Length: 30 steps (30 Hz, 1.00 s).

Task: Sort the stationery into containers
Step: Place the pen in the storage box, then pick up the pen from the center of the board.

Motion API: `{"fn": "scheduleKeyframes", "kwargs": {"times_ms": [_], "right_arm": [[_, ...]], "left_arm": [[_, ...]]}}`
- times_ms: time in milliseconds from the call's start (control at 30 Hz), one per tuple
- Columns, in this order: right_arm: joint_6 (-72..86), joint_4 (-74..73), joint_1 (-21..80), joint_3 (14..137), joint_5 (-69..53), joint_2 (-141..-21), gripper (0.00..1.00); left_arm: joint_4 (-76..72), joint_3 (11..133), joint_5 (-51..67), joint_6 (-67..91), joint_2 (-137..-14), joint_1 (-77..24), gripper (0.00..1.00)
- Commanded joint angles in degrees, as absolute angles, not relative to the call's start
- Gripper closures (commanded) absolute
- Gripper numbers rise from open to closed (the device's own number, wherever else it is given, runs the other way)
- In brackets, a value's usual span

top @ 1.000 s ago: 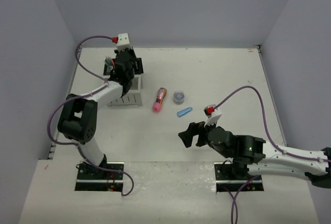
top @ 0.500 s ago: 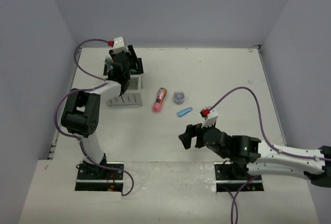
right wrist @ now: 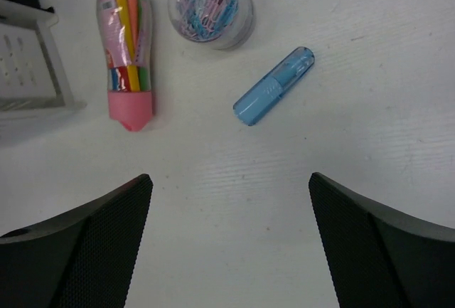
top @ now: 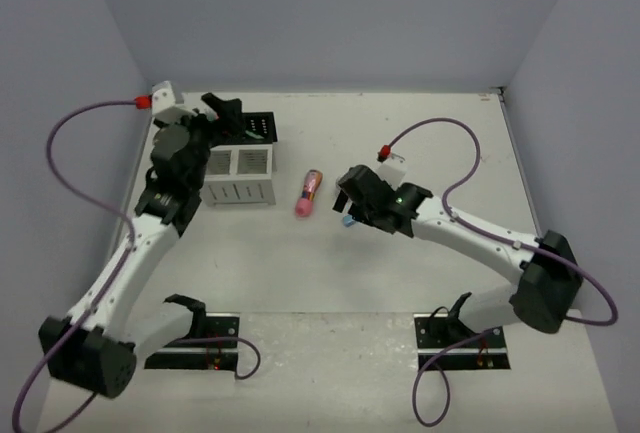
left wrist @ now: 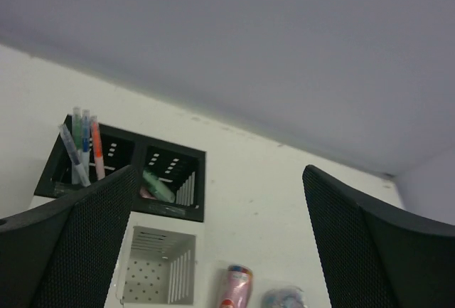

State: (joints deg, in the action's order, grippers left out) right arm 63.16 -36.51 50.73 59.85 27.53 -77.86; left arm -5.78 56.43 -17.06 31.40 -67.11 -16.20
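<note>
Now my right fingers (right wrist: 92, 244) hang wide open and empty, heading for the round tub of clips on the tabletop (right wrist: 398, 109) at upper centre, probably to close around it. My left fingers (left wrist: 78, 244), open and empty too, face the organiser (left wrist: 178, 180) at lower left, where pens (left wrist: 84, 144) stand.

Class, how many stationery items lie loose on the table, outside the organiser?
3: the pink patterned tube beside the white box, the round tub of clips right of it, the blue capsule close beside that. More may be hidden.
</note>
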Motion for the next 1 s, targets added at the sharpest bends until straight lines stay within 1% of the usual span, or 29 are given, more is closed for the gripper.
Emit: {"fn": "scheduleKeyframes", "kwargs": {"times_ms": [0, 33, 167, 267, 333, 600, 733, 900, 967], "right_arm": [[77.4, -49.0, 49.5, 70.1, 29.8, -88.9, 0.18], [78.7, -49.9, 49.5, 71.5, 30.0, -91.2, 0.21], [82.9, -52.3, 49.1, 74.4, 30.5, -98.4, 0.24], [85.0, -52.8, 48.7, 75.5, 30.7, -101.8, 0.27], [84.7, -52.8, 48.5, 76.6, 31.3, -104.1, 0.27], [83.4, -52.8, 46.5, 81.0, 32.7, -109.3, 0.3], [81.5, -49.9, 43.8, 80.9, 31.3, -111.8, 0.32], [81.6, -47.6, 43.2, 78.9, 29.4, -113.5, 0.33], [82.0, -45.9, 43.2, 77.0, 28.4, -113.2, 0.36]], "left_arm": [[2.8, 47.3, -9.8, 33.9, -47.3, -16.9, 0.0], [6.2, 46.4, -8.9, 33.3, -43.7, -17.0, 0.0], [14.5, 45.7, -5.5, 31.1, -31.8, -17.0, 0.0], [20.8, 46.9, -5.1, 27.8, -28.0, -17.1, 0.0], [24.1, 47.4, -5.7, 25.8, -27.1, -17.1, 0.0], [24.9, 43.2, -3.1, 23.3, -27.1, -17.1, 0.0], [23.5, 40.3, -1.7, 23.3, -27.0, -17.1, 0.0], [23.4, 39.2, -2.3, 23.1, -26.5, -17.1, 0.0], [23.3, 39.2, -2.5, 22.7, -26.4, -17.1, 0.0]]}}
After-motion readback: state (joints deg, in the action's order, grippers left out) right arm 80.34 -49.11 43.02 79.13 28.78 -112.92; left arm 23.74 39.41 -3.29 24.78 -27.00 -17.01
